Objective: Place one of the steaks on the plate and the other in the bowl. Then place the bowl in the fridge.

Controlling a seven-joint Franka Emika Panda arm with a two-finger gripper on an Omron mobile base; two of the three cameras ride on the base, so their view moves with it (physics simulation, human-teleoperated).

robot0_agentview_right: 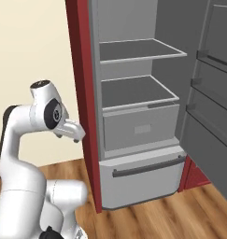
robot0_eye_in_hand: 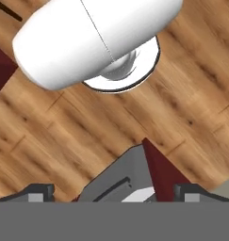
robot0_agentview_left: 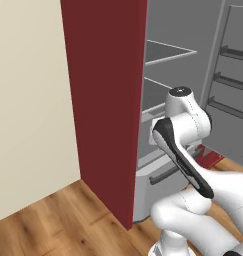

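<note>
The fridge (robot0_agentview_right: 138, 93) stands open in front of me, with dark red outer panels (robot0_agentview_left: 105, 100) and a grey inside holding two shelves and an inner drawer. Its door (robot0_agentview_right: 213, 93) is swung out to the right, racks facing in. The lower drawer (robot0_agentview_right: 143, 179) is pushed in. My arm is folded low by the fridge's red left side. In the hand view my gripper (robot0_eye_in_hand: 117, 193) points down at the floor, open, its two fingertips (robot0_eye_in_hand: 38, 190) far apart with nothing held. Past them lies the fridge's bottom corner (robot0_eye_in_hand: 125, 174). The steaks, plate and bowl are out of view.
Wooden floor (robot0_agentview_left: 58, 220) runs in front of the fridge. A cream wall (robot0_agentview_left: 28, 100) stands to the left of the red panel. A red cabinet piece (robot0_agentview_right: 196, 179) shows low behind the open door.
</note>
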